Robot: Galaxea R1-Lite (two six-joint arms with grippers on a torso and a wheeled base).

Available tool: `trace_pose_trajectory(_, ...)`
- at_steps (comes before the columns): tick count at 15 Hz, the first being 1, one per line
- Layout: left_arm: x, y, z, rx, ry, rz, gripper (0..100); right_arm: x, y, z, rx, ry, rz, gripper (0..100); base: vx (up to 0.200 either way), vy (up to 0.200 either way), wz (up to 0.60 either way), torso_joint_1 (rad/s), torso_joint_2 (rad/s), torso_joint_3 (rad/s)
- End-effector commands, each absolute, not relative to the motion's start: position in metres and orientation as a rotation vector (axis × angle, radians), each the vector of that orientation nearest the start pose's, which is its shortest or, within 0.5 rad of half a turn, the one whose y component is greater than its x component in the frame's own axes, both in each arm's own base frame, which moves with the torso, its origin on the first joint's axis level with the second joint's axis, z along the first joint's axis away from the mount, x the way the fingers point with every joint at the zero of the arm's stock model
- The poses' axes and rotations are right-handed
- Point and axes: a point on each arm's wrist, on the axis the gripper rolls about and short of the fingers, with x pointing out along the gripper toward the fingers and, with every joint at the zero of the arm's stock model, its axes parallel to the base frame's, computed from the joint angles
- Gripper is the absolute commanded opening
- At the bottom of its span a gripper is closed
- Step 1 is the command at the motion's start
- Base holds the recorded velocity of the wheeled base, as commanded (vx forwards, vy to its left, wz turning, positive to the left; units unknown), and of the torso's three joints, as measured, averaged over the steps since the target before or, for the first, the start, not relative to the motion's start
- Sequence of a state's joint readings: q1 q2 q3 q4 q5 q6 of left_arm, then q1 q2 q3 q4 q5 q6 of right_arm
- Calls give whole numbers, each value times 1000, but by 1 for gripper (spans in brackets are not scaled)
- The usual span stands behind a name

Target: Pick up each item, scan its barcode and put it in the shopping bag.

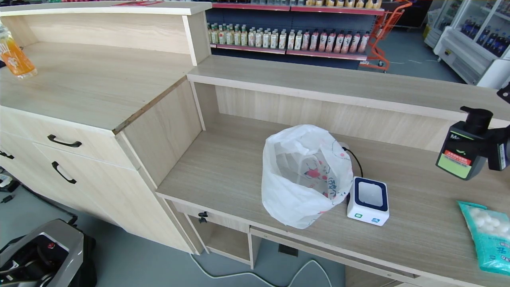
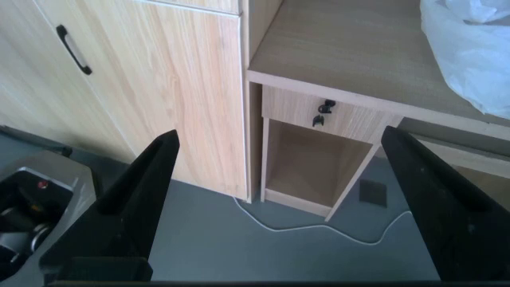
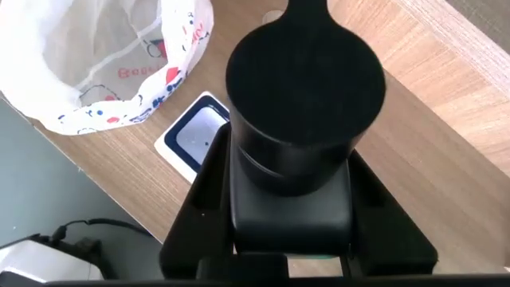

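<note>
Black pump bottle point(image 1: 464, 149) w/ a green-and-red label hangs tilted in the air, clamped from both sides by the right tool point(image 1: 498, 153) below the pump head, prob. so the label side stays free to face a reader. It's above the counter point(image 1: 239, 167), to the right of the scanner point(image 1: 368, 201) and well apart from it, not over its window, so I judge the scan is already done. Left of the scanner and right against it stands the shopping bag point(image 1: 305, 179), mouth up, ready for the drop. Below the bottle a teal pack point(image 1: 488, 239) w/ white balls lies near the counter's front edge. Farther out, the left tool point(image 2: 275, 199) is spread apart, holding nothing, high over the floor by the counter's front-left corner.
</note>
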State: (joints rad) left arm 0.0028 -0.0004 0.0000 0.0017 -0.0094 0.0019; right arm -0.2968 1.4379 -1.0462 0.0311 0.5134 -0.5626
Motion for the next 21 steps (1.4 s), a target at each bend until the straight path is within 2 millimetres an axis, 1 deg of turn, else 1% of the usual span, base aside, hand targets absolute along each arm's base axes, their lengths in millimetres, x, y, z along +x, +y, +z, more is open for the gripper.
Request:
trace_pose_trajectory(1,-23,0,75,2,2,-6,100,234,-54,259,-401,278,328,0,0,0,600,2,2,7)
trace_pose_trajectory(3,-23,0,75,3,2,-6,100,236,-49,254,-405,242,338,0,0,0,600,2,0,2)
trace_pose_trajectory(5,-23,0,75,2,2,-6,100,237,-48,251,-405,242,345,0,0,0,600,12,5,0)
trace_pose_trajectory(6,-23,0,75,3,2,-6,100,239,-48,249,-395,250,345,0,0,0,600,-2,7,-2)
trace_pose_trajectory(7,-23,0,75,2,2,-6,100,241,-48,245,-349,275,352,0,0,0,0,0,0,0)
trace_pose_trajectory(9,-23,0,75,2,2,-6,100,259,-48,229,-299,316,375,0,0,0,0,0,0,0)
trace_pose_trajectory(10,-23,0,75,3,2,-8,100,263,-48,223,-293,322,378,0,0,0,0,0,0,0)
trace_pose_trajectory(11,-23,0,75,2,2,-6,100,265,-48,213,-275,323,406,0,0,0,0,0,0,0)
trace_pose_trajectory(14,-23,0,75,3,2,-6,100,272,-43,198,-230,340,490,0,0,0,0,0,0,0)
trace_pose_trajectory(15,-23,0,75,2,2,-6,100,280,-42,191,-233,336,498,0,0,0,0,0,0,0)
trace_pose_trajectory(16,-23,0,75,2,2,-6,100,291,-45,179,-245,318,496,0,0,0,0,0,0,0)
trace_pose_trajectory(17,-23,0,75,2,2,-6,100,304,-47,162,-265,273,488,0,0,0,0,0,0,0)
trace_pose_trajectory(18,-23,0,75,2,2,-6,100,306,-48,158,-265,265,485,0,0,0,0,0,0,0)
trace_pose_trajectory(19,-23,0,75,2,2,-6,100,304,-46,147,-257,271,500,0,0,0,0,0,0,0)
trace_pose_trajectory(21,-23,0,75,3,2,-6,100,300,-43,140,-247,294,519,0,0,0,0,0,0,0)
